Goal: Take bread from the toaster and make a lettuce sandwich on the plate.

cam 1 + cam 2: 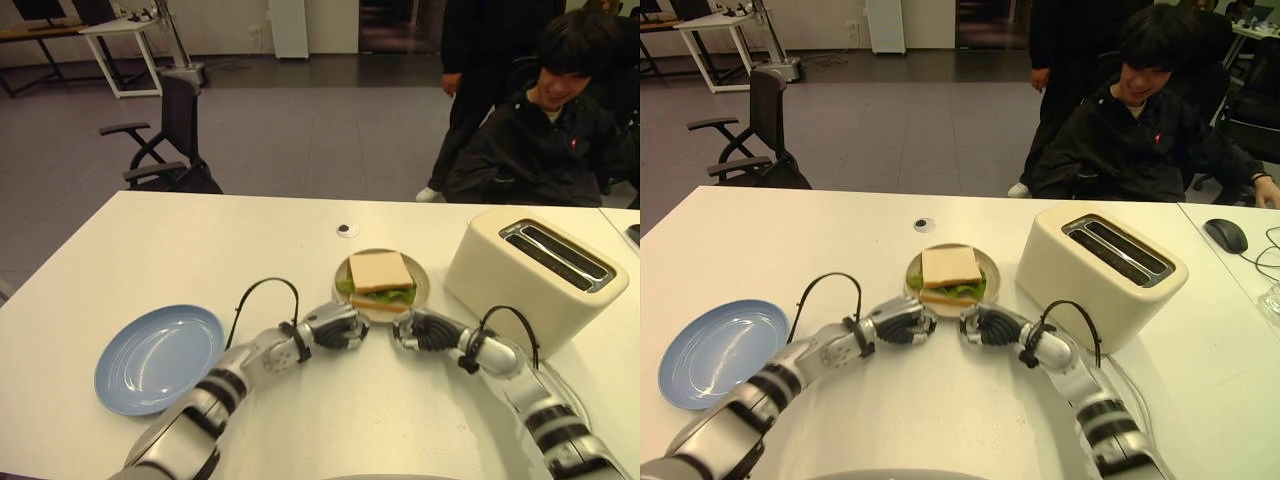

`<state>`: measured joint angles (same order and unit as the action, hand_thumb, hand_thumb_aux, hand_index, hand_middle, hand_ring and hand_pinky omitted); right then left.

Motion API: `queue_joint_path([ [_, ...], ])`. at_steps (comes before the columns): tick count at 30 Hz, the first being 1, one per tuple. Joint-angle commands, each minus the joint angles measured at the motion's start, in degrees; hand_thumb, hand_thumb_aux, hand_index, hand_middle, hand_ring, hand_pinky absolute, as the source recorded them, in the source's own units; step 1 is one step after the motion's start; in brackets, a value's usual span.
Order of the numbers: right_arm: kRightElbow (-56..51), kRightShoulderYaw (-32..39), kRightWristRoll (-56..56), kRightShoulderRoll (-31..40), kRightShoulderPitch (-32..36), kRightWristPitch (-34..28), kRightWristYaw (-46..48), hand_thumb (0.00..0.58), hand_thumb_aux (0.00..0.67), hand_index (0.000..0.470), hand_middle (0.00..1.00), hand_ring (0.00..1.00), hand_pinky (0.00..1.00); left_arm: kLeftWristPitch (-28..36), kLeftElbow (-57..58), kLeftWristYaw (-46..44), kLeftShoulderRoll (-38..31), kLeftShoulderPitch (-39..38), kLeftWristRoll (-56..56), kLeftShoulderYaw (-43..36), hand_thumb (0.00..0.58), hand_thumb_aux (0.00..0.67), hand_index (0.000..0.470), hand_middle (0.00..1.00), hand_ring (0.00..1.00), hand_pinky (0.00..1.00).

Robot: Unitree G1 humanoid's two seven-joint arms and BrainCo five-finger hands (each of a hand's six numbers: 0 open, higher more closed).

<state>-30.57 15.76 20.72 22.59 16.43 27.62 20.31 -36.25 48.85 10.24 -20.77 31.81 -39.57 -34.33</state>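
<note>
Midway along the white table (150,250), closer to its far edge than its near one, a lettuce sandwich (381,280) sits on a small tan plate (424,283). A cream two-slot toaster (530,275) stands just beside the plate toward the table's right edge, with no bread standing out of its slots. A blue plate (160,358) lies well apart, by the near edge on the left. The robot's left hand (335,327) and right hand (425,331) are moving quickly at the tan plate's near rim, one on each side. Both have their fingers curled into loose fists around nothing, and a gap separates them. Whether either hand touches the rim cannot be told. The main risk is a knock. With both fists this close, a small forward or sideways move could push the plate toward the toaster, or catch the sandwich and slide its layers apart, since nothing holds the stack together. The black cable loops at the wrists could also snag. The sandwich looks complete: a pale square top slice (380,268) lies flat, green lettuce (392,295) frills out beneath it, and a second slice sits underneath, all within the plate's rim.
</note>
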Motion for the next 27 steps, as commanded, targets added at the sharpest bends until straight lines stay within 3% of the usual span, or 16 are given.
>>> queue_joint_path([
  [1, -1.53, -0.76, 0.61, 0.42, -0.39, 2.64, -3.89, 0.58, 0.67, 0.47, 0.84, 0.84, 0.84, -3.09, 1.25, 3.72, -1.82, -1.05, -1.02, 0.96, 0.58, 0.67, 0.47, 1.0, 1.0, 1.0],
  [2, -0.19, -1.11, 0.15, 0.95, -1.53, 3.6, -4.46, 0.58, 0.67, 0.47, 0.8, 0.8, 0.8, -4.78, -0.54, 3.99, -2.46, -2.82, -0.6, 1.15, 0.58, 0.67, 0.47, 1.0, 1.0, 1.0],
  [3, 1.76, -1.51, -0.45, 1.57, -3.08, 4.55, -4.7, 0.557, 0.536, 0.376, 0.67, 0.67, 0.67, -6.43, -3.07, 3.9, -3.22, -4.96, 0.3, 1.66, 0.58, 0.67, 0.47, 1.0, 1.0, 1.0],
  [4, 4.22, -2.15, -1.4, 2.21, -4.95, 5.33, -4.67, 0.519, 0.452, 0.317, 0.6, 0.6, 0.6, -8.53, -6.28, 2.73, -3.98, -7.61, 2.72, 2.7, 0.58, 0.67, 0.47, 1.0, 1.0, 1.0],
  [5, 7.11, -2.86, -2.77, 2.95, -7.14, 6.38, -4.33, 0.449, 0.352, 0.247, 0.43, 0.43, 0.43, -10.56, -10.03, 0.93, -4.8, -10.57, 6.26, 3.86, 0.538, 0.489, 0.343, 1.0, 1.0, 1.0],
  [6, 10.2, -3.64, -5.06, 3.66, -9.56, 7.43, -3.41, 0.108, 0.066, 0.046, 0.2, 0.2, 0.2, -12.28, -14.26, -1.49, -5.64, -13.57, 10.76, 4.83, 0.227, 0.147, 0.103, 0.75, 0.75, 0.75],
  [7, 13.28, -4.18, -7.74, 4.41, -12.05, 9.01, -2.25, 0.0, 0.0, 0.0, 0.09, 0.09, 0.09, -13.33, -18.76, -4.36, -6.39, -16.43, 15.69, 5.45, 0.0, 0.0, 0.0, 0.11, 0.11, 0.11],
  [8, 15.81, -4.51, -10.89, 4.86, -14.22, 10.16, -0.86, 0.0, 0.0, 0.0, 0.0, 0.0, 0.0, -13.54, -23.05, -7.16, -6.99, -18.83, 20.55, 5.92, 0.0, 0.0, 0.0, 0.0, 0.0, 0.0],
  [11, 18.93, -5.33, -18.15, 4.48, -17.73, 12.13, 1.68, 0.0, 0.0, 0.0, 0.0, 0.0, 0.0, -12.44, -32.89, -14.21, -7.16, -22.93, 32.39, 6.6, 0.0, 0.0, 0.0, 0.0, 0.0, 0.0],
  [15, 18.57, -5.91, -23.01, 2.21, -18.79, 13.76, 2.92, 0.0, 0.0, 0.0, 0.0, 0.0, 0.0, -10.01, -35.0, -19.44, -4.8, -23.73, 39.22, 8.85, 0.0, 0.0, 0.0, 0.0, 0.0, 0.0],
  [27, 13.42, -9.15, -26.99, -3.47, -15.81, 16.77, 3.44, 0.0, 0.0, 0.0, 0.0, 0.0, 0.0, -6.93, -33.89, -26.77, 0.22, -24.6, 43.54, 16.3, 0.0, 0.0, 0.0, 0.0, 0.0, 0.0],
])
